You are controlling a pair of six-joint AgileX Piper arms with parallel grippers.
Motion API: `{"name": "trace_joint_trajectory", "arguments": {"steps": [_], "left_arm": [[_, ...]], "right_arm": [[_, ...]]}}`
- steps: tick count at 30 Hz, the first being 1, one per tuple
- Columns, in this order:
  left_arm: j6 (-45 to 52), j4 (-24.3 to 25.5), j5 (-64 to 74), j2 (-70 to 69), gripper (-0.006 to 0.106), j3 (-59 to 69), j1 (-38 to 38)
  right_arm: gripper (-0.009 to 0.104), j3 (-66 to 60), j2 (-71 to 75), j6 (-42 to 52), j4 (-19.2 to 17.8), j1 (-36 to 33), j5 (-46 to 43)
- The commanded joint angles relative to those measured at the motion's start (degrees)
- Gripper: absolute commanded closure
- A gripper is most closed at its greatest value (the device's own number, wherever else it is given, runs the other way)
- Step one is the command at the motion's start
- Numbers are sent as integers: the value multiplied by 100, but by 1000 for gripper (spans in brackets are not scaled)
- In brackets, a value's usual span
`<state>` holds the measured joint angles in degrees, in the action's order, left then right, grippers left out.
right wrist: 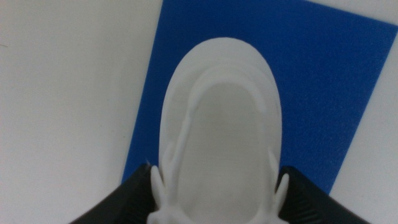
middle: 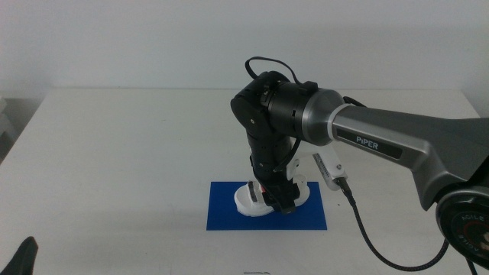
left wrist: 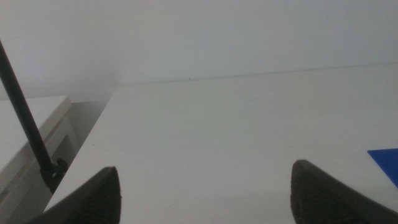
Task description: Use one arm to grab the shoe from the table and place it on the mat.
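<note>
The white chunky-soled shoe (middle: 248,200) rests on the blue mat (middle: 225,214) near the middle of the table (middle: 114,153). The right arm reaches in from the right and down over it. My right gripper (middle: 279,200) is shut on the shoe's sides. In the right wrist view the shoe (right wrist: 224,130) lies lengthwise over the mat (right wrist: 323,93), with my right gripper (right wrist: 217,186) clasping its near end. My left gripper (middle: 23,256) waits at the bottom left, open and empty (left wrist: 205,193).
A white adapter with a black cable (middle: 330,172) hangs off the right arm just right of the shoe. The left wrist view shows the table's left edge and a corner of the mat (left wrist: 385,158).
</note>
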<state>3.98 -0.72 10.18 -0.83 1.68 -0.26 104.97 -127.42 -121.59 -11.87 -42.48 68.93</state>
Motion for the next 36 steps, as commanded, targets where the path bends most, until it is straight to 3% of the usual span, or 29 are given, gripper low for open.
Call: {"name": "trace_joint_trajectory", "arguments": {"steps": [1,9,13,14,16,18,22,25,31,36], "left_arm": [[-84,-49,-476,-107,7,-19,-3],[-84,-49,-476,-107,7,-19,-3],[-84,-49,-476,-107,7,-19,-3],[-84,-49,-476,-107,7,-19,-3],[-84,-49,-476,-107,7,-19,-3],[-84,-49,-476,-107,7,-19,-3],[-84,-49,-476,-107,7,-19,-3],[-84,-49,-476,-107,7,-19,-3],[-84,-49,-476,-107,7,-19,-3],[-84,-49,-476,-107,7,-19,-3]], "right_arm": [[96,192,323,-105,-94,3,558],[96,192,238,-105,-71,-3,521],[84,192,238,-105,-196,-3,490],[79,192,238,-105,-196,-3,497],[43,192,238,-105,-201,-3,531],[30,192,238,-105,-240,-3,531],[16,192,251,-94,-258,-3,280],[13,192,423,257,-166,-3,-88],[13,192,1061,1209,247,-3,350],[13,187,1914,2381,192,-3,553]]}}
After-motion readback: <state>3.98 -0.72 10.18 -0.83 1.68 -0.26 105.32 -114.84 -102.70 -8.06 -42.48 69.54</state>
